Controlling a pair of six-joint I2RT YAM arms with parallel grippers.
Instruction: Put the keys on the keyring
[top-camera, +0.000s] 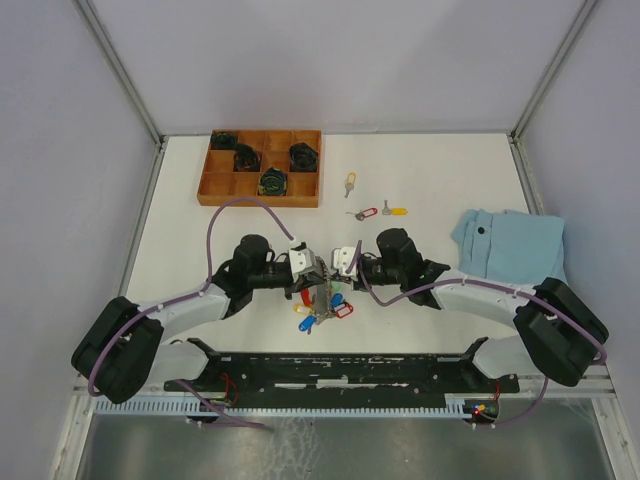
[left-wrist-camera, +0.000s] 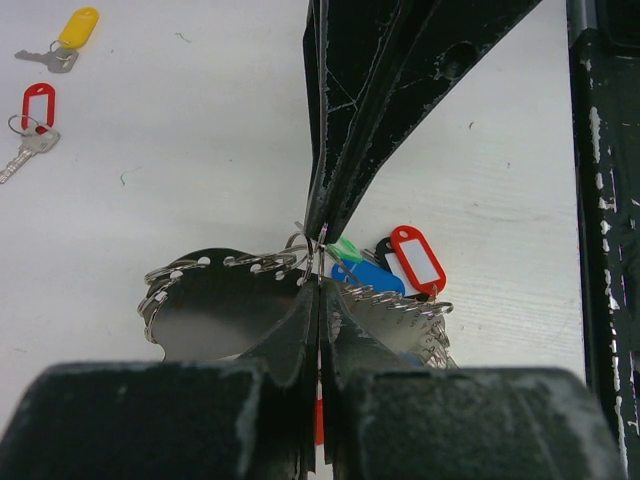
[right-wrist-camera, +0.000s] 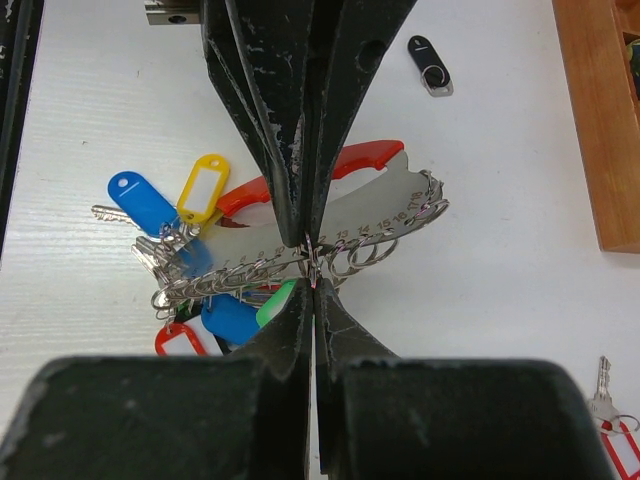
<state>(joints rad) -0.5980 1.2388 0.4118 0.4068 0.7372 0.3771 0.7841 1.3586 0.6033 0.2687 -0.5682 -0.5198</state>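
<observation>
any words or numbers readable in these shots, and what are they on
"15 16 17 18": printed along the holed edge of the grey plate on the keyring, right wrist view.
Lower numbers in the same row: 13 and 14 can just be made out, the rest are too blurred or hidden to read.
Windows of the yellow tag and the red tag: they look blank.
Top view: everything is too small to read.

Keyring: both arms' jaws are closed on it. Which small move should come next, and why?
Probably open the right jaws and reach for the red-tagged key: both jaws pinch the keyring, so neither can fetch a loose key.
</observation>
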